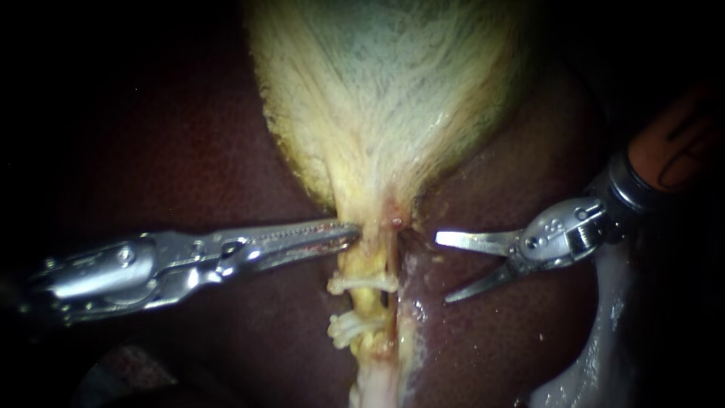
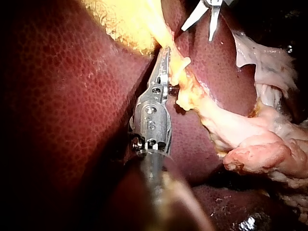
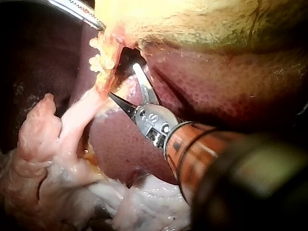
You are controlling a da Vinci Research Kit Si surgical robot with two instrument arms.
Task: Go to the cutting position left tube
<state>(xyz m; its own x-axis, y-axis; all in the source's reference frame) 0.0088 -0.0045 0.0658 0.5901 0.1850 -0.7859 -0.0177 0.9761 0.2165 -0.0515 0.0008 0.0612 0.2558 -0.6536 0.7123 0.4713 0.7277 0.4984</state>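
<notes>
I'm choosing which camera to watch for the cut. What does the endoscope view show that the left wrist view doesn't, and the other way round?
Only the endoscope view: the orange shaft behind the right instrument, and the wide pale body of the gallbladder.
Only the left wrist view: the lumpy pale tissue that the tube runs into, lying on the liver.
Both: the left instrument with its tip at the tube, the right instrument open and clear of the tube, and the liver around them.

Liver (image 1: 189, 151): dark maroon, finely mottled. Gallbladder (image 1: 385, 91): pale yellow, white-streaked, greenish top. Clips (image 1: 362, 283): white. Right instrument (image 1: 442, 269): silver, orange shaft.
</notes>
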